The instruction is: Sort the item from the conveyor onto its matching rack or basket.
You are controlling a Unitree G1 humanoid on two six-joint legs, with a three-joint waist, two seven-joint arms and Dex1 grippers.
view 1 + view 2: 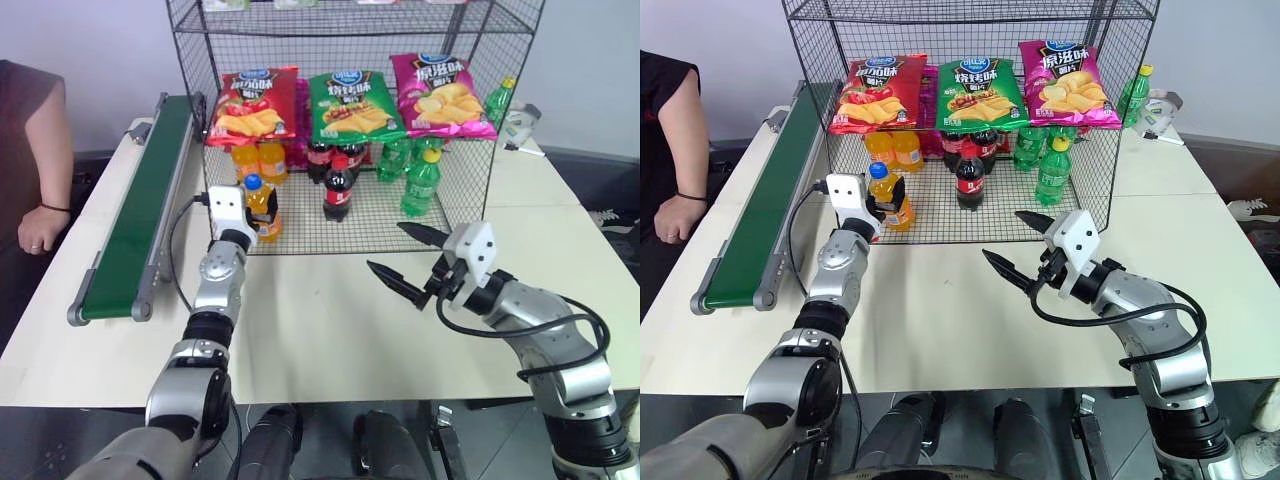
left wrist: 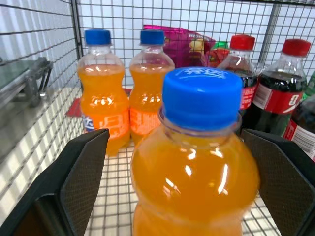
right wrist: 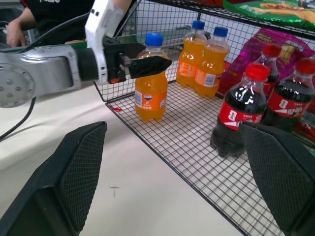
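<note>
Bottle stands upright on the rack floor, front corner at 9 o'clock. Left hand spread wide around it, gripping nothing; right hand open, empty. Back straight out, don't clip it

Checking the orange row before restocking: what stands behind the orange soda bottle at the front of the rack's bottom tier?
Behind the orange soda bottle, two more blue-capped orange bottles stand side by side near the rack back. It covers the mesh right behind it.
</note>
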